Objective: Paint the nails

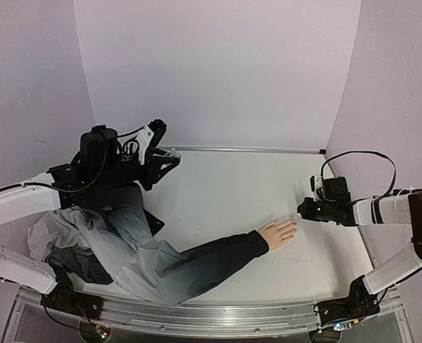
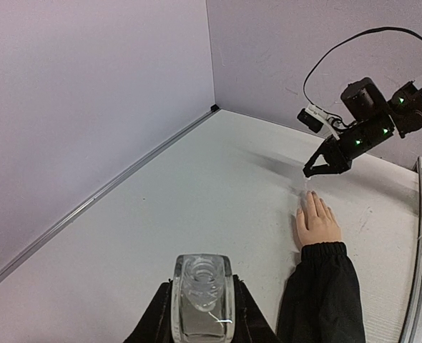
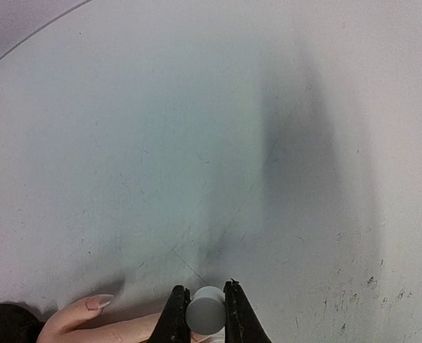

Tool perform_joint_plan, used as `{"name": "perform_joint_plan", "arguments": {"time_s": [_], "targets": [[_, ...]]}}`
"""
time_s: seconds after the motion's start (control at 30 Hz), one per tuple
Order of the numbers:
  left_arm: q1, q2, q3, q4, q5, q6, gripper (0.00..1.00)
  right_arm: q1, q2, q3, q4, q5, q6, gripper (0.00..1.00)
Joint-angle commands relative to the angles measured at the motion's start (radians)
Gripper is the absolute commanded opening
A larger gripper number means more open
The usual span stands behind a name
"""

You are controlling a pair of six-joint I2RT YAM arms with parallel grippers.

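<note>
The nails are tiny and pinkish-beige, close in tone to the peach skin of the mannequin hand that bears them. They sit at the tips of the spread fingers, at the end of the hand farthest from the dark sleeve, and face up as the hand lies palm-down. The right wrist view shows one nail closely: a long oval pointing away from the sleeve. In the other views they are too small to make out.

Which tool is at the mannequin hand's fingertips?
The right tool: it sits at the fingertips of the mannequin hand, shut on a small white cap. The left tool is far back, gripping a clear bottle.
</note>
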Motion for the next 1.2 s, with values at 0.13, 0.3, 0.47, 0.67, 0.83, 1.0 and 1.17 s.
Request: {"name": "perform_joint_plan", "arguments": {"time_s": [0.13,0.3,0.47,0.67,0.83,1.0,1.17], "targets": [[0.004,-0.044,0.003,0.069,0.005,0.007,0.0,-0.003,-0.096,0.022,-0.024,-0.046,-0.004,0.0],[0.004,-0.045,0.002,0.068,0.013,0.001,0.0,-0.002,-0.142,0.017,-0.058,-0.152,-0.006,0.0],[0.004,-0.042,0.006,0.069,0.022,-0.006,0.0,-0.002,-0.124,0.0,-0.048,-0.134,-0.014,0.0],[0.004,-0.04,0.006,0.069,0.022,-0.011,0.0,-0.001,-0.065,0.015,-0.041,-0.127,-0.008,0.0],[0.004,-0.035,0.007,0.07,0.021,-0.009,0.0,-0.002,-0.069,0.016,-0.053,-0.109,0.001,0.0],[0.004,-0.035,0.007,0.069,0.022,-0.005,0.0,-0.002,-0.052,0.015,-0.043,-0.109,-0.001,0.0],[0.003,-0.038,0.005,0.069,0.019,-0.003,0.0,-0.002,-0.033,0.023,-0.039,-0.109,-0.003,0.0]]}}
